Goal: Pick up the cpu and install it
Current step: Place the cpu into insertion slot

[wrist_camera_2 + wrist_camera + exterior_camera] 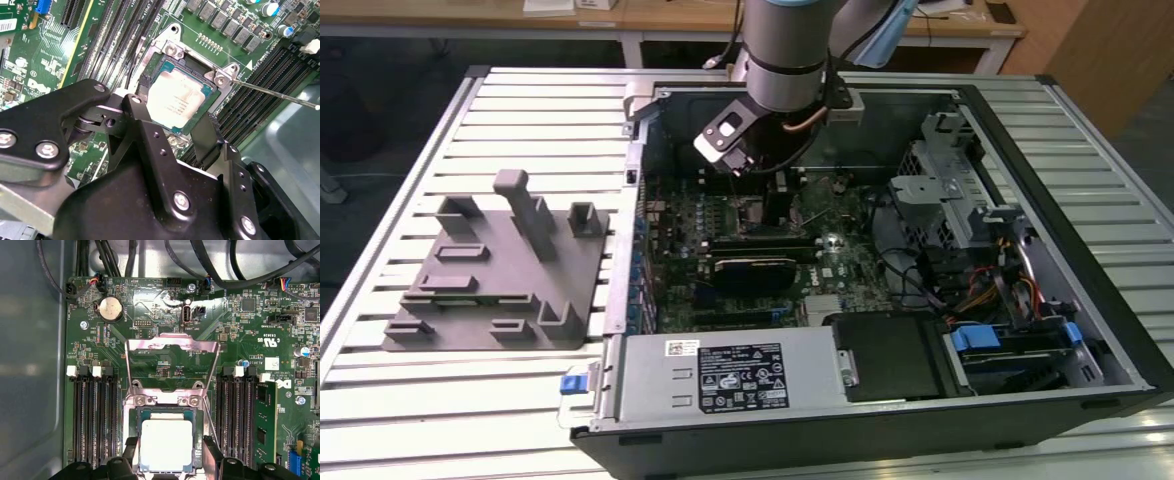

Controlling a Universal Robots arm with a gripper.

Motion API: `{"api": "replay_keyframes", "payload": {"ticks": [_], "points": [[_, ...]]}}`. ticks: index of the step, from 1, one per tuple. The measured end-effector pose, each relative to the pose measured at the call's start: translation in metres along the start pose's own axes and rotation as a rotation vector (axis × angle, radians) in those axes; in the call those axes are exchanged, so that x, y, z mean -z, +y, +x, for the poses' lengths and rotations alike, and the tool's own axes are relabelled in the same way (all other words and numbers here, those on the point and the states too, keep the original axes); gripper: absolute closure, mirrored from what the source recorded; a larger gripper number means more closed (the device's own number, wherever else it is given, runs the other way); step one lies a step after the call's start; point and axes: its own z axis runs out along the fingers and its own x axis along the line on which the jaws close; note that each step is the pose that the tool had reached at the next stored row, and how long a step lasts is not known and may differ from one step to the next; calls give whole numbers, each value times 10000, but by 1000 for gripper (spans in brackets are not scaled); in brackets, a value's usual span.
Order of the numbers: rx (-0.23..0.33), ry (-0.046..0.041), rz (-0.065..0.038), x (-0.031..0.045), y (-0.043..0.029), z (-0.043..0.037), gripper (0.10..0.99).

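Ribbed metal tabletop (pixel 520 110) carries an open computer case (pixel 881 430), with a grey fixture (pixel 494 270) at nine o'clock of it in the exterior view. Inside, the gripper (pixel 750 165) hangs low over the motherboard (pixel 150 305). In both wrist views the cpu (pixel 175 102) lies flat in its socket (pixel 172 50), whose load plate (pixel 172 365) stands raised. The pincer's fingers (pixel 212 460) are spread, one on either side of the cpu, not pinching it.

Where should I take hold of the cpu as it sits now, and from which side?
Take the cpu by two opposite edges of its thin board, coming straight down from above. It lies flat and low inside the socket, so a side approach looks blocked; the opened load plate stands at one edge. The gripper straddles the free pair, open.
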Motion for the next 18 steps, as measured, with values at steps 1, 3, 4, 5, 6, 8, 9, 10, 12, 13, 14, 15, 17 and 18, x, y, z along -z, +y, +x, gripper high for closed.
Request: {"api": "replay_keyframes", "payload": {"ticks": [1, 3, 4, 5, 6, 8, 9, 10, 12, 13, 14, 15, 17, 18], "points": [[0, 0, 0, 0, 0, 0, 486], [0, 0, 0, 1, 0, 0, 549], [0, 0, 0, 1, 0, 0, 612], [0, 0, 0, 2, 0, 0, 612], [0, -1, 0, 2, 0, 0, 675], [0, 0, 0, 2, 0, 0, 729], [0, 0, 0, 3, 0, 0, 788], [0, 0, 0, 3, 0, 0, 847], [0, 0, 0, 4, 0, 0, 906], [0, 0, 0, 4, 0, 0, 961], [0, 0, 0, 4, 0, 0, 961], [0, 0, 0, 5, 0, 0, 961], [0, 0, 0, 5, 0, 0, 980], [0, 0, 0, 5, 0, 0, 980]]}}
